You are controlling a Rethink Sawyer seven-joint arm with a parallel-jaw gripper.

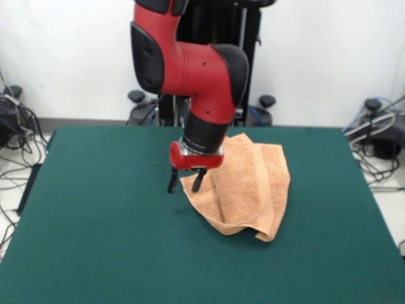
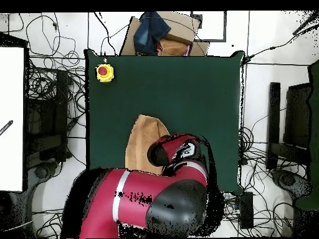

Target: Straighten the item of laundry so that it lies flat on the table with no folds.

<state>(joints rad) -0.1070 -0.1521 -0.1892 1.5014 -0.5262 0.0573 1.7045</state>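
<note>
The peach-orange towel [image 1: 247, 183] lies crumpled and folded over itself on the dark green table [image 1: 95, 221], right of centre toward the robot's side. My gripper [image 1: 185, 182] hangs from the red arm at the towel's left corner, its two black fingers apart and pointing down. One fingertip [image 1: 197, 183] is at the towel's edge and the other is over bare table. I cannot tell whether they touch the cloth. In the overhead view the towel [image 2: 143, 138] shows partly under the arm [image 2: 180, 155], which hides the gripper.
A yellow box with a red button [image 2: 104, 73] sits at one table corner [image 2: 187, 87]. A cardboard box with blue cloth [image 2: 156, 31] lies beyond the table edge opposite the robot. Cables and stands ring the table on the floor.
</note>
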